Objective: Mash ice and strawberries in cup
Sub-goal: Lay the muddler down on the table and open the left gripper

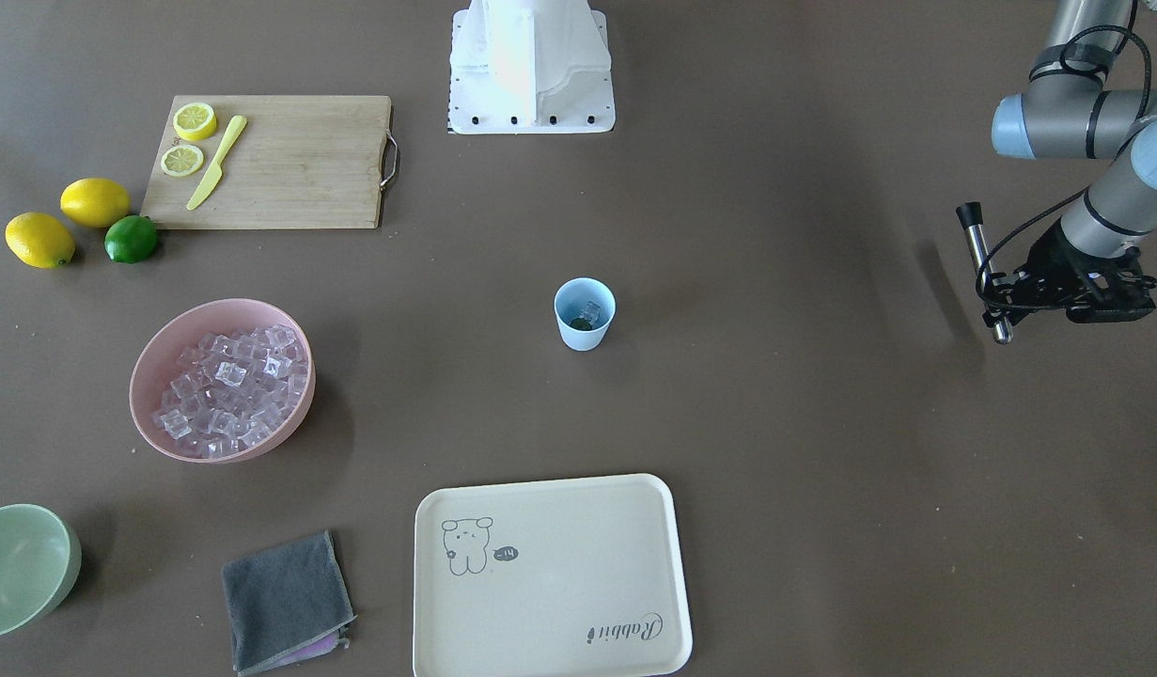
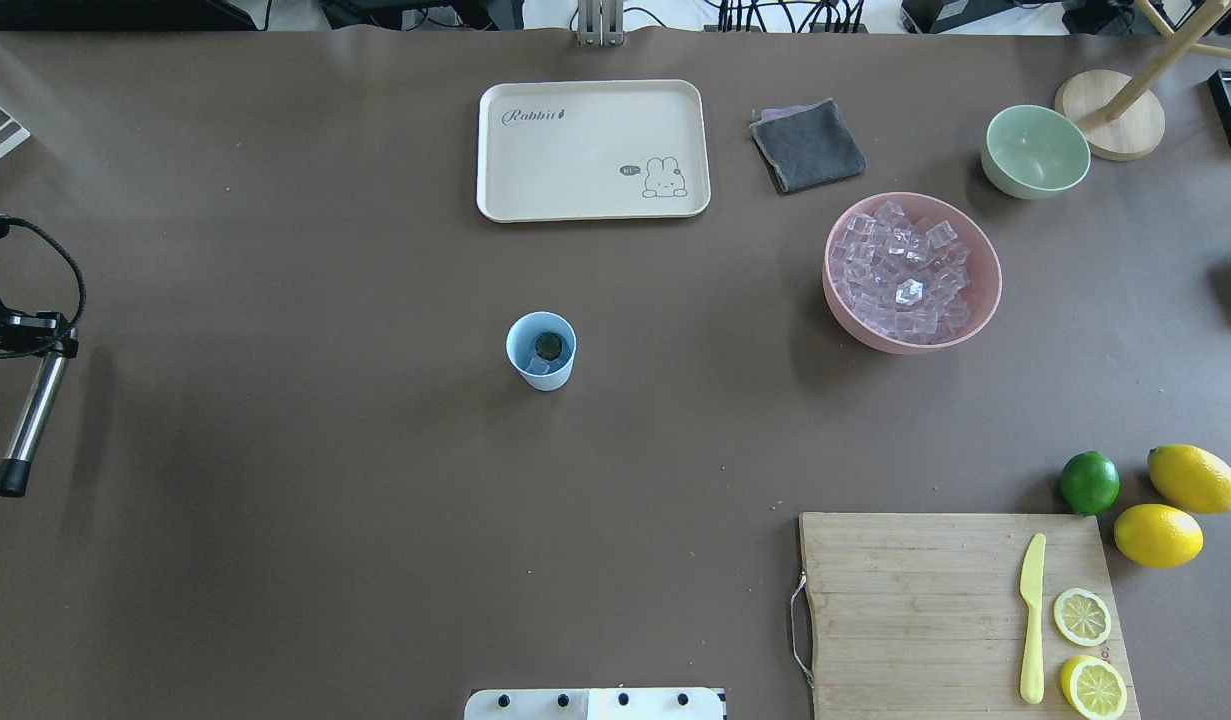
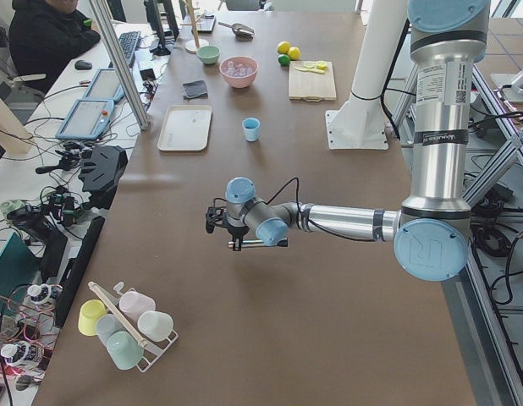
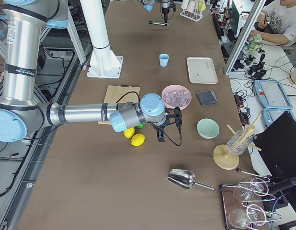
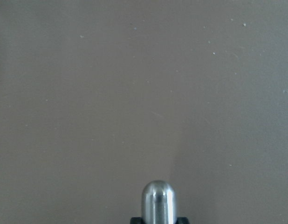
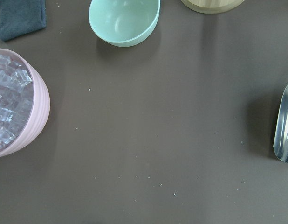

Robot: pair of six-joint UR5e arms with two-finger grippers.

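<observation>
From the front, the cup (image 1: pixel 585 315) stands mid-table with ice (image 1: pixel 591 309) and a green-topped strawberry (image 1: pixel 579 324) inside. Well off to the side, the left gripper (image 1: pixel 1006 297) is clamped on a steel muddler (image 1: pixel 982 263).

From the right end, the right gripper (image 4: pixel 161 136) hangs by the lemons (image 4: pixel 137 139); its jaws stand wide open.

The left wrist shows the muddler's rounded end over bare table (image 5: pixel 134 93).
</observation>
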